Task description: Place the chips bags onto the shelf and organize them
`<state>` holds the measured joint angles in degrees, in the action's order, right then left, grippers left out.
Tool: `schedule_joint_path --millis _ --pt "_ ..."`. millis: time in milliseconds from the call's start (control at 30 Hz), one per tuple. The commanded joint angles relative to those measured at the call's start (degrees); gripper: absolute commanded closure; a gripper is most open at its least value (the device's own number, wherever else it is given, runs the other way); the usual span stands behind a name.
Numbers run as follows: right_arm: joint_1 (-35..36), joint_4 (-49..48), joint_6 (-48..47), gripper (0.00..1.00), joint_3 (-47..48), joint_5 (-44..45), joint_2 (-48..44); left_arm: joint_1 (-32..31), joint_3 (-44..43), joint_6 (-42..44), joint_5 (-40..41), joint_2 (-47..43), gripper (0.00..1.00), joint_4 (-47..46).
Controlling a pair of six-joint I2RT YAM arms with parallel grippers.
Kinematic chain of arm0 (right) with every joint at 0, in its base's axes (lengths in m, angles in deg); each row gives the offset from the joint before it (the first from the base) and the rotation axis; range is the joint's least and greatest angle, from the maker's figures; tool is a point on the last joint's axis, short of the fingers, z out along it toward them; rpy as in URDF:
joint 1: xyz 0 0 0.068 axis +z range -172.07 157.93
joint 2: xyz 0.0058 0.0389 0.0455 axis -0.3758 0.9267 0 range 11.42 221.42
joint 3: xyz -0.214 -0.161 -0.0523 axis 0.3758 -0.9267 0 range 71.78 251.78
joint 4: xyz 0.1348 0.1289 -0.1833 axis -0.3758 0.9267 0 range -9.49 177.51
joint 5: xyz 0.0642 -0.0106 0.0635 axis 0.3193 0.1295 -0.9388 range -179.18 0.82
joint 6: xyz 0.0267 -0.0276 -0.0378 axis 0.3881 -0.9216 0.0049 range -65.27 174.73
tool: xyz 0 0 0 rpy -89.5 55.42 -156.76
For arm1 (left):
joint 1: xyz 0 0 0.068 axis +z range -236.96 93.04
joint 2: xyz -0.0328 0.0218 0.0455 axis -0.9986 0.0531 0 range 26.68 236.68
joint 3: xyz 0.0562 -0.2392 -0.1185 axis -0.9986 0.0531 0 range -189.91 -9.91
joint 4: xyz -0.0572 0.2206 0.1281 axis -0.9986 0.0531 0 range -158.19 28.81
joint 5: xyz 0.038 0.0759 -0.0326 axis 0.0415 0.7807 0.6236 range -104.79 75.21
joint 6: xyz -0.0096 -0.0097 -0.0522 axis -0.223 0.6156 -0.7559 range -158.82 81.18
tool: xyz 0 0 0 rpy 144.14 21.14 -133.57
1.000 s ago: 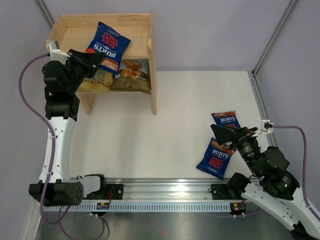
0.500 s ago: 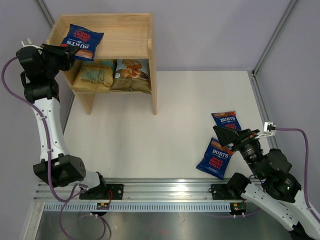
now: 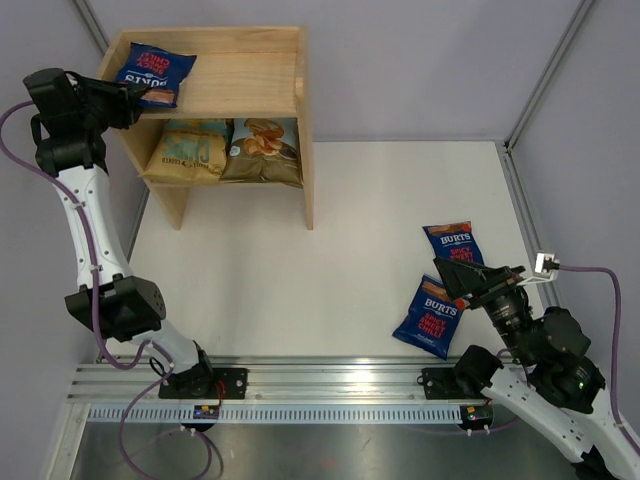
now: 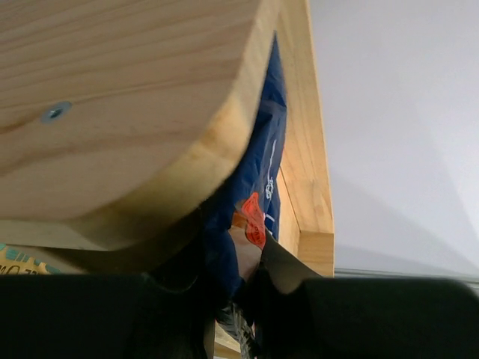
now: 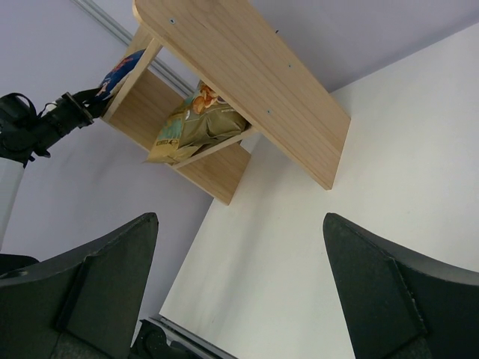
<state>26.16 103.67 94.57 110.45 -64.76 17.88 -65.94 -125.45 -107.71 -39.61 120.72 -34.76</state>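
top view: left gripper (image 3: 127,94) reaches in from the left side of the shelf (image 3: 250,72), closed on the near corner of a dark-blue bag (image 3: 155,72). this bag lies flat at the left end of the top tier, lettering upside down from this camera, red corner toward the front. lower tier holds a tan bag (image 3: 190,152) on the left and a brown-gold bag (image 3: 262,148) on the right, touching side by side, both leaning forward.

left wrist view adds the grip detail: the dark-blue bag (image 4: 260,168) is seen edge-on, its crinkled hem with a red-orange patch pinched between the black fingers (image 4: 288,273); the rounded side panel of the shelf (image 4: 112,112) fills the upper left.

right gripper (image 3: 452,272) hovers over the desk (image 3: 330,240), between a far burts bag (image 3: 451,240) and a near burts bag (image 3: 430,316), partly covering the near one. both lie flat, dark blue with red corners, well apart from the shelf. contact with either cannot be told from above.

right wrist view settles the opening: right gripper (image 5: 238,247) is spread wide, nothing between the fingers; neither desk bag shows here, only the shelf (image 5: 247,67) from the side and the left gripper (image 5: 84,109) at its far end.
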Motion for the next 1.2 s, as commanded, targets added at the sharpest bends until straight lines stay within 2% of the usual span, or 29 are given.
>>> schedule_joint_path --millis 0,67,100,133,300,433,567,767,867,933,967,1000,1167 --pt "-0.1 0.7 -0.8 0.01 1.8 1.9 -1.4 0.3 -2.2 0.9 2.0 0.8 0.82 2.3" --pt "0.0 1.4 -1.0 0.01 2.2 2.0 -1.6 0.3 -1.9 1.1 2.0 1.0 0.74 2.8" --pt "0.0 1.7 -1.2 0.01 2.3 2.2 -1.4 0.3 -1.5 1.3 2.1 0.5 0.63 2.5" --pt "0.1 2.1 -1.3 0.01 2.5 2.3 -1.1 0.3 -1.3 1.8 2.8 0.1 0.58 2.7" --pt "0.0 3.0 -1.5 0.0 3.2 2.7 0.4 0.3 -4.7 5.4 5.3 -1.1 0.44 6.6" --pt "0.0 3.9 -2.0 0.0 4.5 2.6 2.0 0.3 -6.0 9.7 9.0 -1.7 0.26 11.2" --pt "0.0 5.4 -2.6 0.01 6.1 2.3 3.2 0.3 -8.4 13.3 11.8 -1.1 0.2 15.9" --pt "0.0 7.2 -4.8 0.0 7.9 1.4 6.8 0.4 -11.4 17.1 13.9 -1.3 0.2 18.2" --pt "0.0 9.5 -6.8 0.01 9.7 0.5 12.2 0.4 -13.3 19.0 14.3 -1.8 0.17 19.3" --pt "-0.1 12.6 -7.6 0.01 12.2 0.0 20.0 0.4 -14.7 20.4 14.4 -2.0 0.1 20.1" --pt "0.0 13.6 -8.3 0.0 12.9 -0.4 23.0 0.5 -15.8 21.0 13.9 -1.9 0.01 20.9" --pt "0.0 14.1 -8.6 0.01 13.6 -0.7 28.7 0.7 -16.3 21.3 13.6 -2.0 0.01 21.3" --pt "-2.1 12.6 -9.7 0.01 14.5 2.0 39.8 1.7 -15.0 24.6 11.3 -7.0 0.01 21.9"
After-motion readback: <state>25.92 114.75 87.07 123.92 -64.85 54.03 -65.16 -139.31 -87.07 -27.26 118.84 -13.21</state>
